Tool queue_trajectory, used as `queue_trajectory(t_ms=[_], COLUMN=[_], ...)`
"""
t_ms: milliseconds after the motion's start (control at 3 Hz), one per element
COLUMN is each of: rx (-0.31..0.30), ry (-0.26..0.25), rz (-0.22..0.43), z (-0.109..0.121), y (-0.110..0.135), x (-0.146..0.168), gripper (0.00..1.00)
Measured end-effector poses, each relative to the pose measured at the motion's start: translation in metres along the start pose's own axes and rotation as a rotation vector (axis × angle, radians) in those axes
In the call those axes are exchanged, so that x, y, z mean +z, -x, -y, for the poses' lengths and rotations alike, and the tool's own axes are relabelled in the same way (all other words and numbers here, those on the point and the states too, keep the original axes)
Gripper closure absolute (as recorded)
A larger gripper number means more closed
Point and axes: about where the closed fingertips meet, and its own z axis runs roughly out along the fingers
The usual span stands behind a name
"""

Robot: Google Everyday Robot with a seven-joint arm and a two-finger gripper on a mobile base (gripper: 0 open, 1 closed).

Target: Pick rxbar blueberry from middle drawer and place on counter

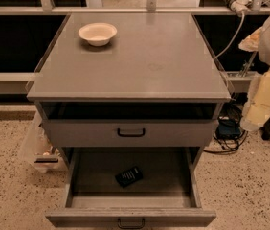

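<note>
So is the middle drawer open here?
Open: the middle drawer is pulled out, rxbar blueberry lying inside; gripper at right, outside it.

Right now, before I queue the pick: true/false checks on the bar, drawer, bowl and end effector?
1. The rxbar blueberry lies inside the pulled-out middle drawer. True.
2. The bowl sits in that drawer beside the bar. False: it stands on the counter, near its far left corner.
3. The end effector is down in the drawer over the bar. False: it hangs off the cabinet's right side, outside the drawer.
4. The upper drawer, just above the open one, is pushed in. True.
</note>
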Motion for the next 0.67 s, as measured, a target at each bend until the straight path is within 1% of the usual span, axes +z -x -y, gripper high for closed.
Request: queue_trajectory(t_ms=[667], rx=[0.001], ry=[0.001], rz=[0.008], z=[-0.0014], y=[-0.0003], x=[0.0027], gripper=[0.00])
